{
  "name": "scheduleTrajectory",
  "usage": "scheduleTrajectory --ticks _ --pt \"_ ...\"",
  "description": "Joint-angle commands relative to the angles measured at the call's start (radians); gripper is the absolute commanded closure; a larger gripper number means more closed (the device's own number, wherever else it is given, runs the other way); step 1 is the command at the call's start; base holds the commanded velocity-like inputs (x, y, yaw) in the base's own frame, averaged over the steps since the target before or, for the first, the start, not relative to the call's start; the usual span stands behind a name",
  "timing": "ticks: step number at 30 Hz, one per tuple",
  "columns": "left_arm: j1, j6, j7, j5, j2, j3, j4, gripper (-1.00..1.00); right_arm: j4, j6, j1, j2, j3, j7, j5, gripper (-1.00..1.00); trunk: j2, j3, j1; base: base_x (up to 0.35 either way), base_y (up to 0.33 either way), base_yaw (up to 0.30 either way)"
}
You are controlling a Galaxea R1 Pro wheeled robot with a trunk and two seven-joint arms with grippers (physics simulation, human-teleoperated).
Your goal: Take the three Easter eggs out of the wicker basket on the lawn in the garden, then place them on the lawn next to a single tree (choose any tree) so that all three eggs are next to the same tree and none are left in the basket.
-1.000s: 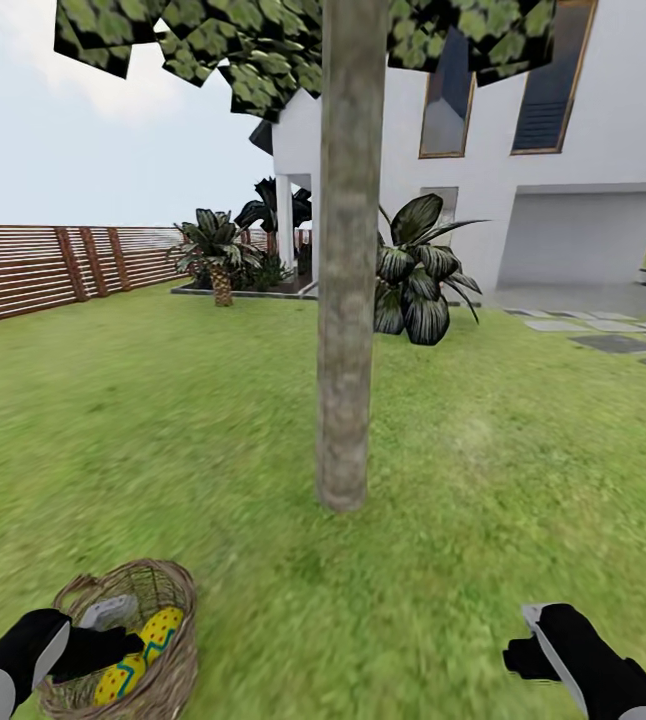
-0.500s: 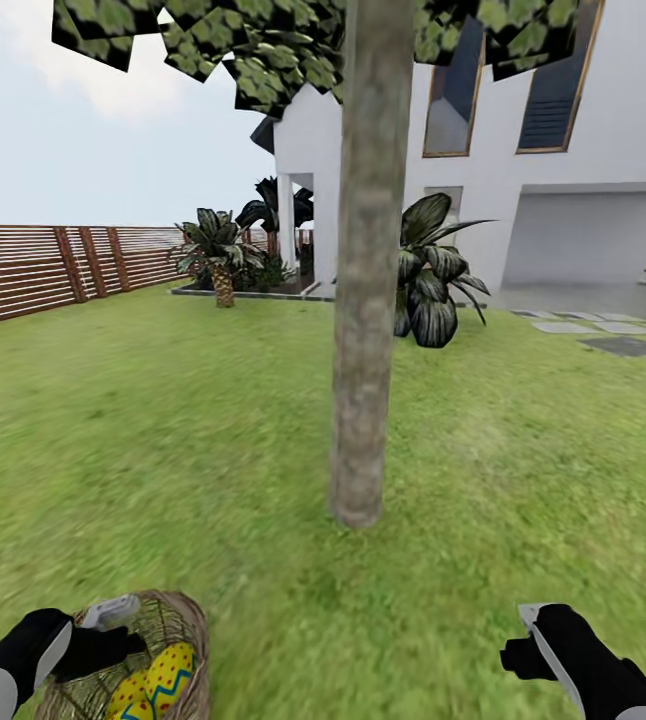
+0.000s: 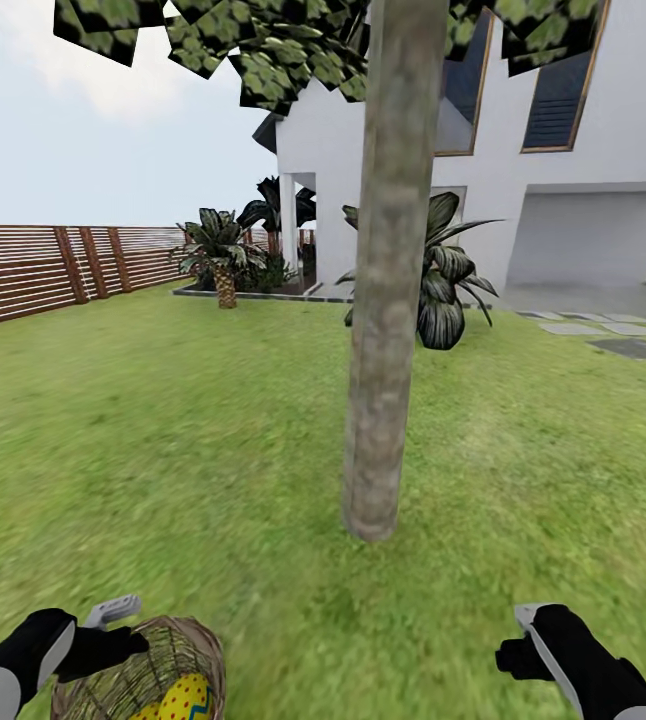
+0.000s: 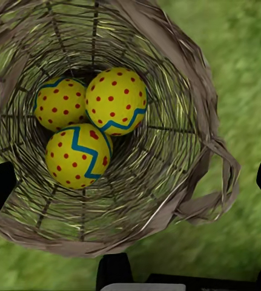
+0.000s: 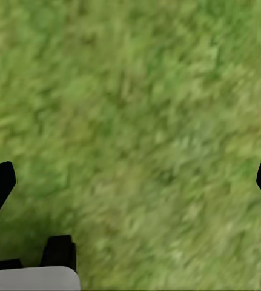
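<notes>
Head view: a tree (image 3: 383, 300) with a thick mottled trunk stands on the lawn (image 3: 163, 430) just ahead. At the lower left the left hand (image 3: 113, 625) hovers at the rim of the wicker basket (image 3: 188, 650), in which a yellow egg (image 3: 183, 697) shows. The right hand (image 3: 523, 640) hangs over bare grass at the lower right.

Left wrist view: the basket (image 4: 191, 97) is seen from above, with all three eggs (image 4: 115, 100) touching one another at its bottom. The dark tips of the left hand (image 4: 130, 188) stand wide apart at the picture's edges, holding nothing.

Right wrist view: the right hand (image 5: 130, 182) is likewise spread wide and empty over the lawn (image 5: 136, 109).

Progress: no egg has been taken out; all three remain to be lifted and set beside the tree.
</notes>
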Motion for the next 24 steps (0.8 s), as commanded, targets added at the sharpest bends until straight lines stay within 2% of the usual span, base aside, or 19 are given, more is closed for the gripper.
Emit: scheduleTrajectory --ticks 1,4,8,14,24 --pt "0.000 0.005 -0.006 -0.009 -0.001 0.007 -0.001 -1.00 0.000 0.000 -0.001 -0.002 0.008 0.009 0.001 -1.00 -0.001 -0.001 0.000 0.017 0.008 0.000" --pt "0.000 0.005 -0.006 -0.009 0.000 0.008 -0.002 -1.00 0.033 -0.033 -0.001 -0.003 0.040 0.071 0.004 -1.00 -0.001 -0.001 0.000 0.006 0.003 0.000" --pt "0.000 0.005 -0.006 -0.010 -0.001 0.007 -0.001 -1.00 0.042 -0.042 -0.001 -0.005 0.076 0.095 0.004 -1.00 -0.001 -0.001 0.000 0.001 0.000 0.000" --pt "0.000 0.005 -0.006 -0.009 -0.002 0.007 -0.001 -1.00 0.043 -0.042 -0.001 -0.005 0.078 0.090 0.002 -1.00 -0.001 -0.001 0.000 0.000 0.005 0.000" --pt "0.000 0.005 -0.006 -0.009 -0.006 0.007 0.002 -1.00 0.037 -0.030 -0.001 -0.017 0.065 0.088 -0.010 -1.00 -0.001 -0.001 0.000 0.000 0.230 0.000"
